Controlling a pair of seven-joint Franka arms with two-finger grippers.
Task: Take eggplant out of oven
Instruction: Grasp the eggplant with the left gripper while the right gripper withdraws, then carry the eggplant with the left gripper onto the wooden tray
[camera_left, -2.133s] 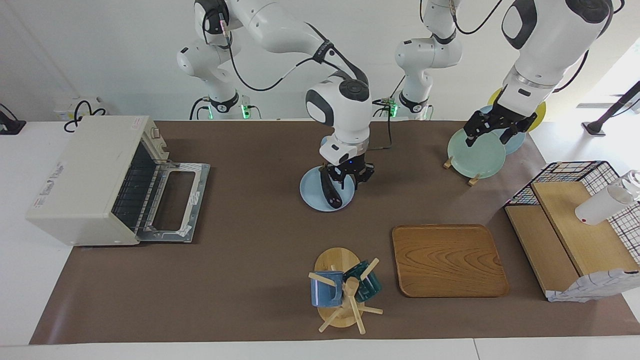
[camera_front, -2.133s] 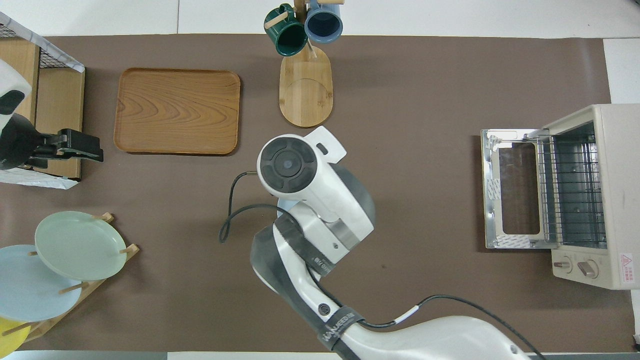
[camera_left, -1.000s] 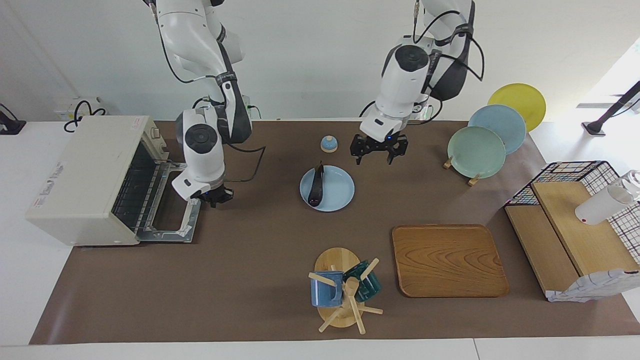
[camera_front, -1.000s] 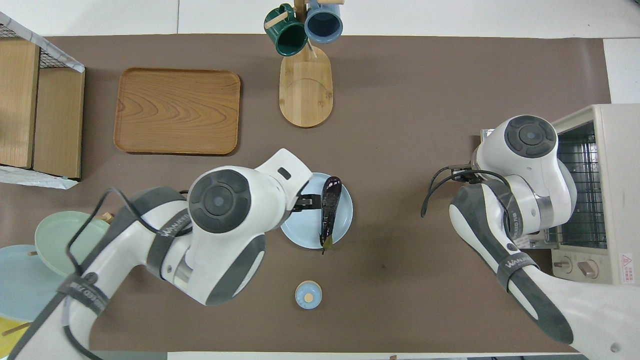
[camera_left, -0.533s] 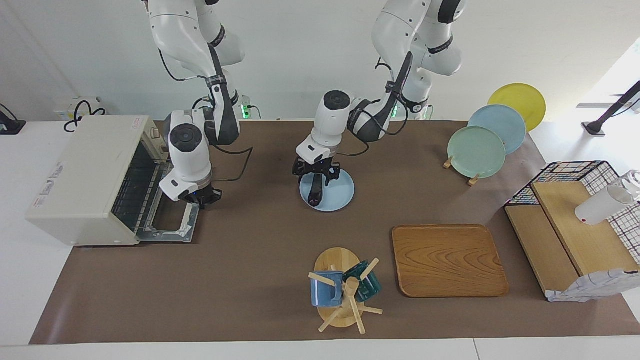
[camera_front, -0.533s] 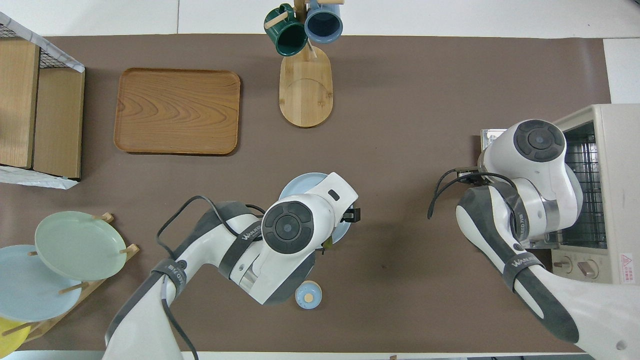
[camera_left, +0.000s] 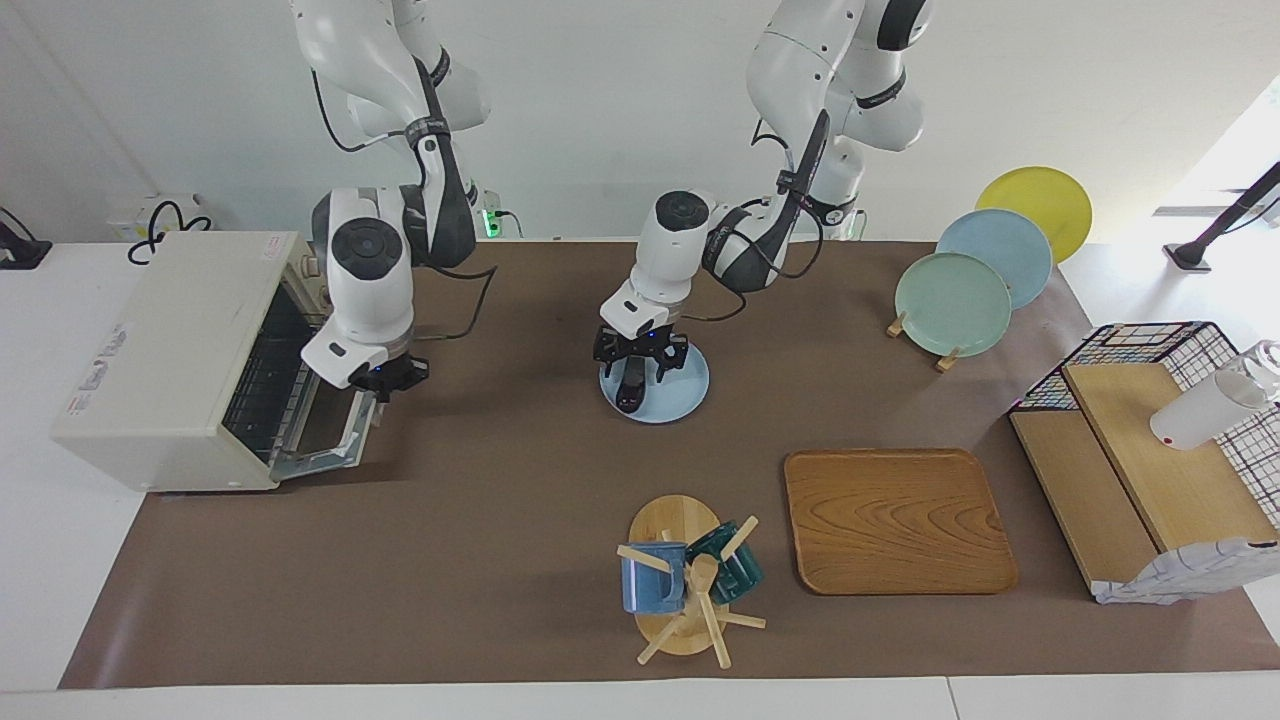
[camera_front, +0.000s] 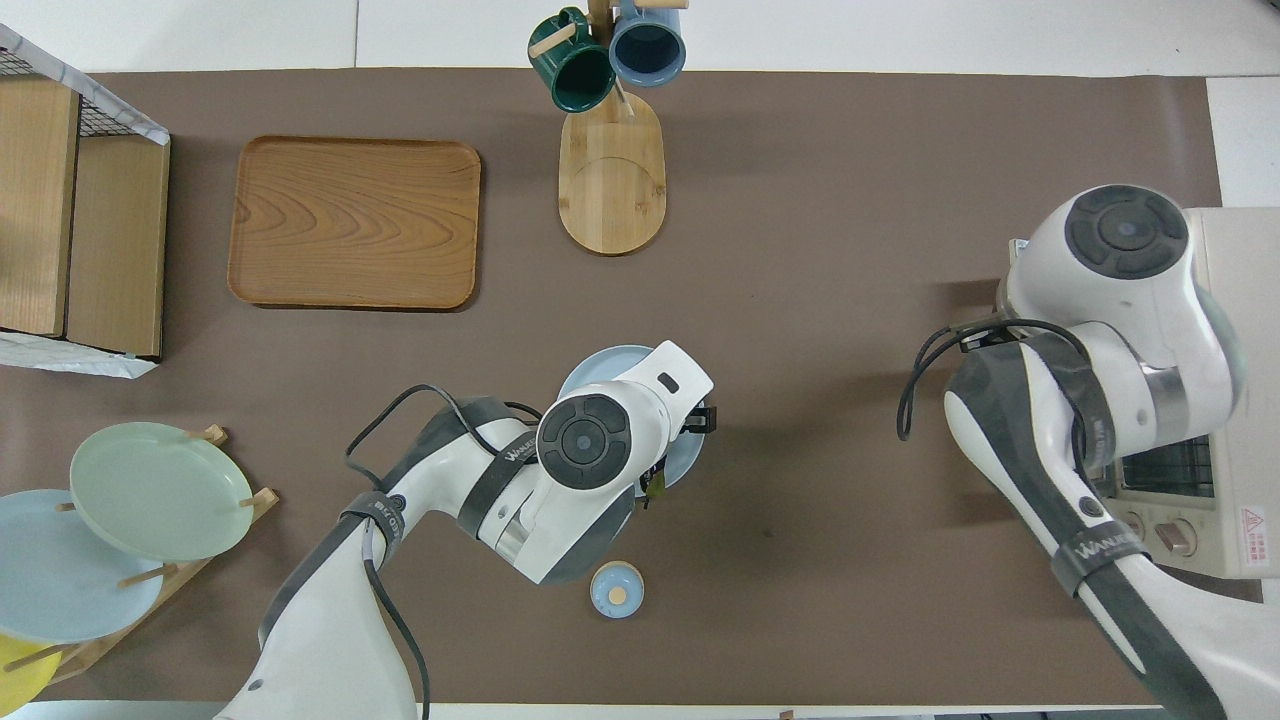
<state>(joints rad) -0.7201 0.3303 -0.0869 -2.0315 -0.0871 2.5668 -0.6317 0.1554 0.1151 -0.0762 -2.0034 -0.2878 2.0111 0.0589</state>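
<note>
Now, facing view: eggplant (camera_left: 631, 385) lies on the blue plate (camera_left: 686, 392) mid-table, already out of the oven (camera_left: 175, 355). Left gripper (camera_left: 640, 360) is right over it, fingers apart and straddling the middle; can't tell if they touch it yet. Right gripper (camera_left: 385, 381) is at the oven door (camera_left: 330, 432), fingers pinched together at the door's top edge, door half raised. Whether it actually holds the handle is hidden.

Overhead view: left arm covers most of the plate (camera_front: 598, 364); only the eggplant's stem tip (camera_front: 655, 488) peeks out at the plate's edge nearer the robots. Right arm hides the oven's (camera_front: 1235, 300) mouth and door.

Handling, my guess: eggplant looks light, fairly firm, glossy skin so likely slippery, and round enough to roll. Best grip is across the thick middle, fingers square to its length, not at the thin stem end. The plate could slide if pushed.
</note>
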